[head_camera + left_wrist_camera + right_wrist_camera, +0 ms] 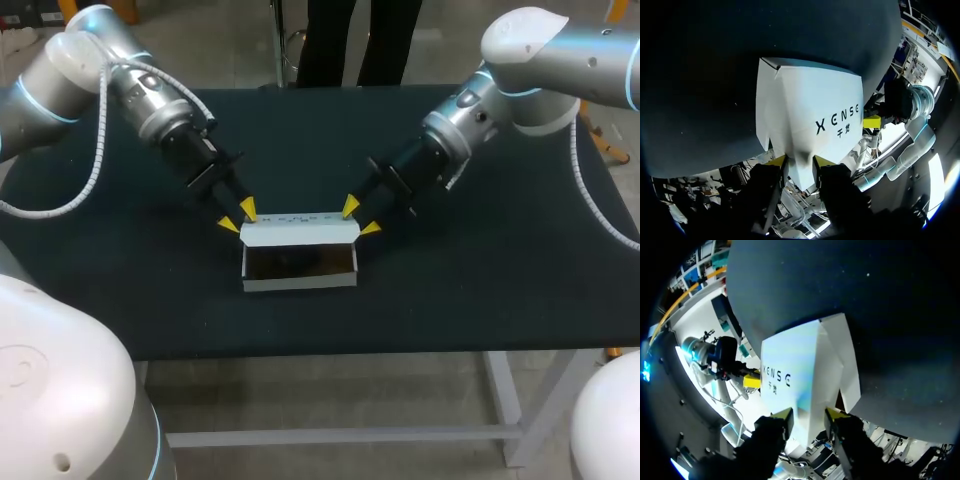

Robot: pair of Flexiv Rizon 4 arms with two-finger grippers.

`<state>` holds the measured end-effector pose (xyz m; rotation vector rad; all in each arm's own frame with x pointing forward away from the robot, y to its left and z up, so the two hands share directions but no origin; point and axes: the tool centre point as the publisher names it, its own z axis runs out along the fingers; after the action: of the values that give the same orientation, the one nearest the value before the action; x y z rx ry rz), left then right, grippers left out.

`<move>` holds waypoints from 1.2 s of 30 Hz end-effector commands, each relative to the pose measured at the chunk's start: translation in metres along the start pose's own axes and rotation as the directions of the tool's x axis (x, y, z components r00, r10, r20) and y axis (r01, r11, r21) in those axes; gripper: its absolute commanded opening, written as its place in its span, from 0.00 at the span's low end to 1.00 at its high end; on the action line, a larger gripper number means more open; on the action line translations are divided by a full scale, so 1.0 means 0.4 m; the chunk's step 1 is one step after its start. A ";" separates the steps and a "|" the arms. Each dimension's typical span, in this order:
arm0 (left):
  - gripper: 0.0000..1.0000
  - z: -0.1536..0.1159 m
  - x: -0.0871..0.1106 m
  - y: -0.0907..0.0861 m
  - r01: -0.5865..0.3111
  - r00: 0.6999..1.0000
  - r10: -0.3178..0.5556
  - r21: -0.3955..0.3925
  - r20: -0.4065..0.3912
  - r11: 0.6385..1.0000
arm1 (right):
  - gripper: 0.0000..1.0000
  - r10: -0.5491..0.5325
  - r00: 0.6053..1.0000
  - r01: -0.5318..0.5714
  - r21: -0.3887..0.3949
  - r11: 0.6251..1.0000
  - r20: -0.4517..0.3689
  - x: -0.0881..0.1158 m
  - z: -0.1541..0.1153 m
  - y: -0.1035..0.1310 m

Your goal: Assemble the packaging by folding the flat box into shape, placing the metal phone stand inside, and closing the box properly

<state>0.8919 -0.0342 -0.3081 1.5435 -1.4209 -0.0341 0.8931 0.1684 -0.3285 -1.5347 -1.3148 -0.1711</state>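
The box (300, 282) sits open in the middle of the table (480, 290), its long front wall facing the table's near edge. Its lid (300, 231) stands up along the back. The inside is dark with a faint brownish sheen, and I cannot make out what lies in it.

Only the head view looks down into that opening. There the left gripper (238, 217) is at the lid's left end and the right gripper (360, 218) at its right end, each arm slanting in from its own far corner.

The wrist views show the lid's broad white printed face instead (the inside is hidden from both). In the left wrist view a tapering corner of the lid (810, 105) runs down between the left gripper's own fingers, which stand a little apart and press it from both sides. One yellow tip of the right gripper (871, 121) shows past the lid's far end.

The right wrist view mirrors this. The lid (790, 365) fills the narrow gap in the right gripper (810, 416), held on both sides. A side flap (847, 365) folds away just beside it, and the left gripper (752, 381) shows beyond the far end.
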 end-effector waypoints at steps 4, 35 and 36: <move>0.35 0.004 0.015 0.013 0.024 1.000 -0.024 0.002 0.000 1.000 | 0.45 0.011 1.000 -0.011 0.066 0.998 0.001 0.015 -0.011 0.018; 0.35 -0.015 0.031 -0.001 0.079 0.996 -0.081 -0.029 -0.043 0.996 | 0.44 0.026 1.000 -0.026 0.094 0.995 0.010 0.044 -0.008 0.025; 0.34 -0.016 0.031 -0.002 0.082 0.995 -0.083 -0.028 -0.048 0.996 | 0.44 0.026 1.000 -0.027 0.094 0.995 0.010 0.044 -0.008 0.025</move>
<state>0.8983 -0.0372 -0.2973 1.5725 -1.3190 -0.0625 0.9041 0.1755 -0.3199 -1.4937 -1.2904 -0.1030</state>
